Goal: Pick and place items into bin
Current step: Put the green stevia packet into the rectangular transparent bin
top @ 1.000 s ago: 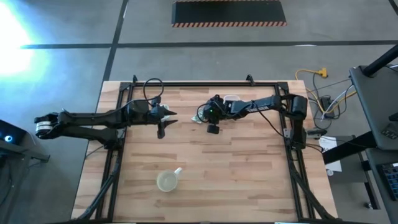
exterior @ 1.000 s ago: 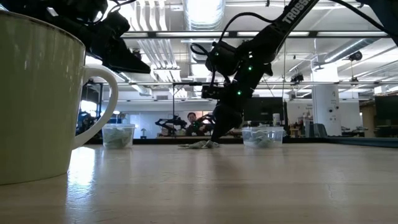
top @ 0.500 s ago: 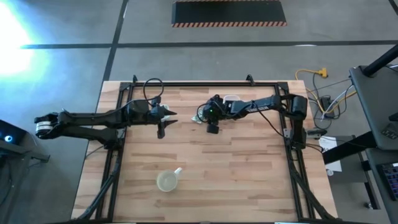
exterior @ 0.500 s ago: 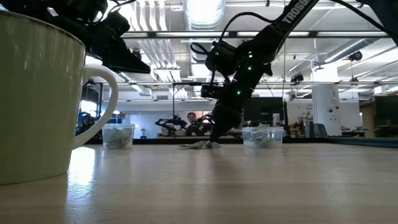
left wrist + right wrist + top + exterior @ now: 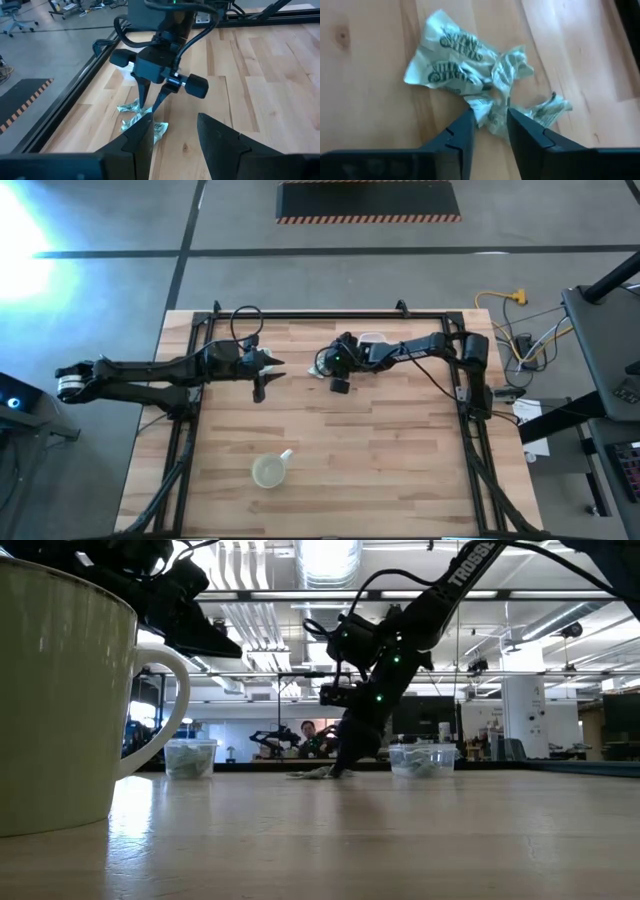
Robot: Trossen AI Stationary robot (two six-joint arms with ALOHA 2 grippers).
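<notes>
Lying crumpled on the table, items [image 5: 470,75] touch the right tool's [image 5: 489,120] tips.

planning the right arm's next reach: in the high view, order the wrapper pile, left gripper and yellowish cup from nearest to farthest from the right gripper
1. Wrapper pile: at the right gripper, far side of the table.
2. Left gripper: off to the left, about level with it.
3. Yellowish cup: near edge of the table, alone.

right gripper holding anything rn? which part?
Not yet. The right gripper is down on the pale green wrappers, fingertips straddling a crumpled edge with a gap between them. The left gripper is open and empty.
</notes>
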